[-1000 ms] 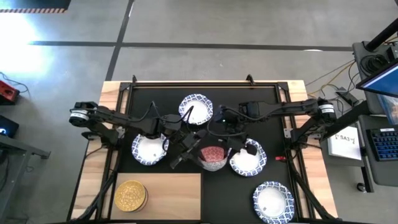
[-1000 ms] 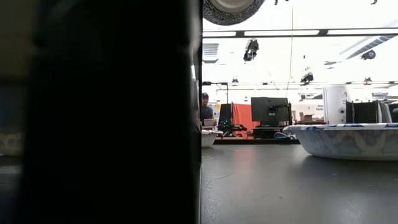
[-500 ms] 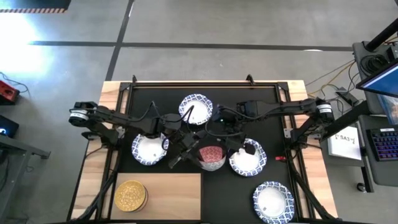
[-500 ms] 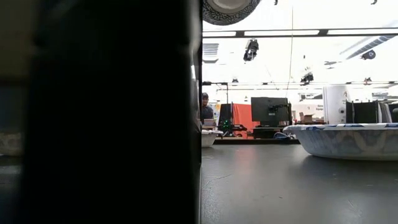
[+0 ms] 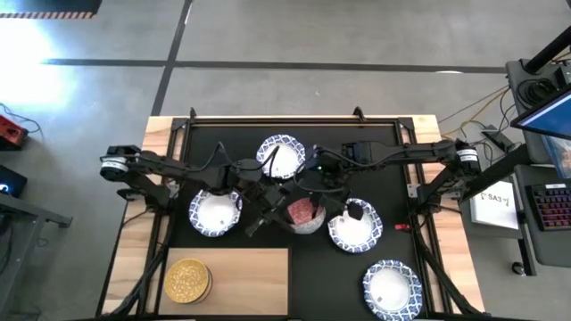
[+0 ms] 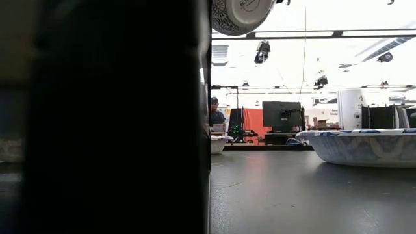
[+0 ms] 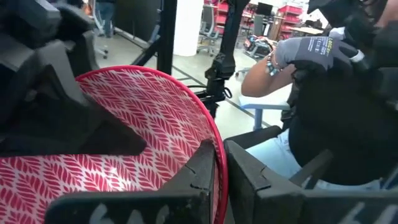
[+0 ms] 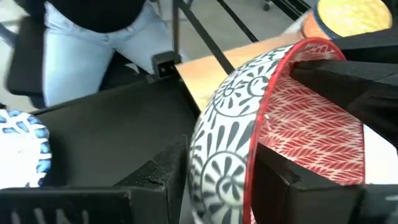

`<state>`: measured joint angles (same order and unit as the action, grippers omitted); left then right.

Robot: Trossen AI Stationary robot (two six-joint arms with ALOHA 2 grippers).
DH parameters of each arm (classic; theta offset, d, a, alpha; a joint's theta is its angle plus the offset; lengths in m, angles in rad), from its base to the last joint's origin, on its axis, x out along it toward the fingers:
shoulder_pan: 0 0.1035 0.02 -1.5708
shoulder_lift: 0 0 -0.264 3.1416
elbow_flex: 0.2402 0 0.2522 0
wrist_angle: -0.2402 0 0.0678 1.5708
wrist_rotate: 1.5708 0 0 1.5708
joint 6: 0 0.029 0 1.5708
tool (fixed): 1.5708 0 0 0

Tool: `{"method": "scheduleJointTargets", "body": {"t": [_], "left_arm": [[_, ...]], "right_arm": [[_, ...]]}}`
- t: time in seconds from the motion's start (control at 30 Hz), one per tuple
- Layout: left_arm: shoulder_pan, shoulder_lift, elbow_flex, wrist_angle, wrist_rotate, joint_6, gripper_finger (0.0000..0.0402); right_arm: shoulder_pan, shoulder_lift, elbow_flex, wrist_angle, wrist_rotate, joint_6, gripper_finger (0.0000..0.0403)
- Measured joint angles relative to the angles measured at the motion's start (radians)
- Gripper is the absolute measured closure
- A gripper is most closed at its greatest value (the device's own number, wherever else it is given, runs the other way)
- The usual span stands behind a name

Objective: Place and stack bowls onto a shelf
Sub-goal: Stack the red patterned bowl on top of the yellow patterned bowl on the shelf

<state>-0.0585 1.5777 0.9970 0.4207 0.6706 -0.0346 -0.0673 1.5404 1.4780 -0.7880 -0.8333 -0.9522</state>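
Observation:
The red-pink bowl (image 5: pixel 303 214), with a grey-and-white patterned outside, hangs in the air over the black mat between my two grippers. My left gripper (image 5: pixel 284 212) is shut on its left rim and my right gripper (image 5: pixel 323 207) is shut on its right rim. The low view shows only the bowl's underside (image 6: pixel 240 13) at the picture's top. The golden yellow bowl (image 5: pixel 187 281) sits on the light-wood shelf (image 5: pixel 245 281). Several white bowls with blue rims rest on the mat (image 5: pixel 282 156) (image 5: pixel 214 214) (image 5: pixel 355 229) (image 5: pixel 391 287). My left gripper (image 7: pixel 221 168) pinches the bowl's rim (image 7: pixel 219 146), one finger inside and one outside, coming from the table's left. The bowl is lifted clear and tilted. My right gripper (image 8: pixel 217 180) pinches the opposite rim (image 8: pixel 258 143), one finger on the patterned outside wall and one on the red inside, coming from the table's right.
A person in jeans and a grey glove (image 7: pixel 311 53) is close beyond the table. A large dark mass (image 6: pixel 104 117) blocks the left half of the low view. The shelf has bare wood right of the yellow bowl.
Both grippers, still shut on the red-pink bowl, have carried it a little toward the table's far edge. The bowl has tipped: the low view now shows more of its underside, at a slant.

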Motion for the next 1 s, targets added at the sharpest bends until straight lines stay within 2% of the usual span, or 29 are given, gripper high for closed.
{"method": "scheduleJointTargets", "body": {"t": [0.1, 0.43, 0.63, 1.0], "left_arm": [[0.007, -0.004, 0.002, 0.005, 0.005, 0.005, 0.0397], [0.013, -0.031, 0.003, -0.024, 0.016, -0.005, 0.0399], [0.014, -0.031, 0.003, -0.029, 0.012, -0.011, 0.04], [0.028, -0.045, 0.0, -0.046, 0.009, 0.011, 0.0401]], "right_arm": [[-0.001, -0.017, 0.004, 0.009, 0.05, 0.021, 0.0264], [-0.02, -0.076, 0.025, 0.028, 0.119, 0.071, 0.0229], [-0.023, -0.092, 0.025, 0.031, 0.127, 0.076, 0.022], [-0.026, -0.073, 0.023, 0.029, 0.083, 0.217, 0.0213]]}}
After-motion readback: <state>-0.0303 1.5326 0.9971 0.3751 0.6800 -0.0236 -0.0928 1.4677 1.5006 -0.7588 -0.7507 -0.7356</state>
